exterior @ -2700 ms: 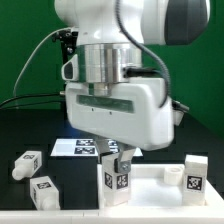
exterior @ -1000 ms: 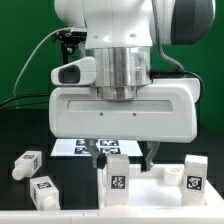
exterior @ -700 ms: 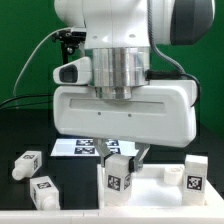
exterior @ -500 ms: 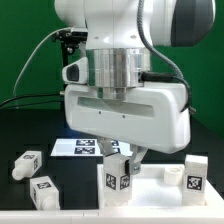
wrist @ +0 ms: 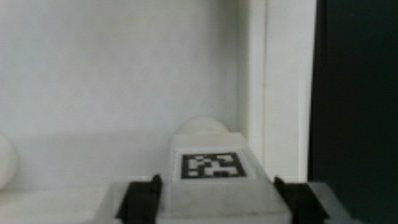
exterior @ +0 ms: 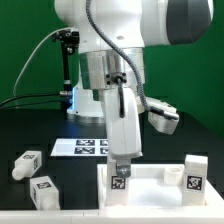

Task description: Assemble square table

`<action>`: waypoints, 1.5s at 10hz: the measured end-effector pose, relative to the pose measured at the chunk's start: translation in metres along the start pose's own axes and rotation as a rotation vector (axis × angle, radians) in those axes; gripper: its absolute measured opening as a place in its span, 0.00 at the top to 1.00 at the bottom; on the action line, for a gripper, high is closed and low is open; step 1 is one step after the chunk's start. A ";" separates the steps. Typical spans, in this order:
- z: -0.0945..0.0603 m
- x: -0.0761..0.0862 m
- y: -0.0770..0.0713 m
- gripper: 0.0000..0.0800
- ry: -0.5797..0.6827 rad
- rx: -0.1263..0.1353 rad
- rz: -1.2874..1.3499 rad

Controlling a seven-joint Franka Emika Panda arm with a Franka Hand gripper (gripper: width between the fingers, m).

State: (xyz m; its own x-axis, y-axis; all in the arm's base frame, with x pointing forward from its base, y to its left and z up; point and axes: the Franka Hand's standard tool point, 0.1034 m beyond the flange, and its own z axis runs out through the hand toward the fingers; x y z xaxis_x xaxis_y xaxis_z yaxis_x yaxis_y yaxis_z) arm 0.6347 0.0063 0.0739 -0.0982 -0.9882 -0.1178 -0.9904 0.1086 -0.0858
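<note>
The white square tabletop (exterior: 150,180) lies at the front with its recessed underside up. My gripper (exterior: 120,168) points straight down over its corner at the exterior view's left and is shut on a white leg (exterior: 120,184) that stands upright there, tag facing the camera. In the wrist view the leg (wrist: 215,160) sits between the two dark fingers (wrist: 151,196), over the tabletop's white surface (wrist: 107,100). A second leg (exterior: 195,174) stands upright at the tabletop's corner on the exterior view's right.
Two loose tagged legs (exterior: 27,164) (exterior: 43,190) lie on the black table at the exterior view's left. The marker board (exterior: 88,147) lies behind the tabletop. A black stand (exterior: 68,70) rises at the back before a green backdrop.
My wrist has turned about its vertical axis, so the wide hand now shows edge-on. The held leg has turned with it and stays upright on the same corner.
</note>
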 end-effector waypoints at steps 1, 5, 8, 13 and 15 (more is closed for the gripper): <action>0.000 0.000 0.000 0.64 0.002 0.000 0.006; -0.005 -0.006 0.000 0.31 -0.001 -0.060 -0.635; -0.004 -0.003 0.001 0.21 -0.004 -0.067 -0.960; -0.006 0.001 -0.003 0.19 0.016 -0.073 -1.421; -0.006 0.001 -0.003 0.29 0.018 -0.071 -1.353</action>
State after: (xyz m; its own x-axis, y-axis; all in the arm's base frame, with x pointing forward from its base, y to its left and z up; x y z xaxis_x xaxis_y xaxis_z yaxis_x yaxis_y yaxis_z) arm 0.6372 0.0048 0.0798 0.9481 -0.3164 0.0304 -0.3136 -0.9468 -0.0726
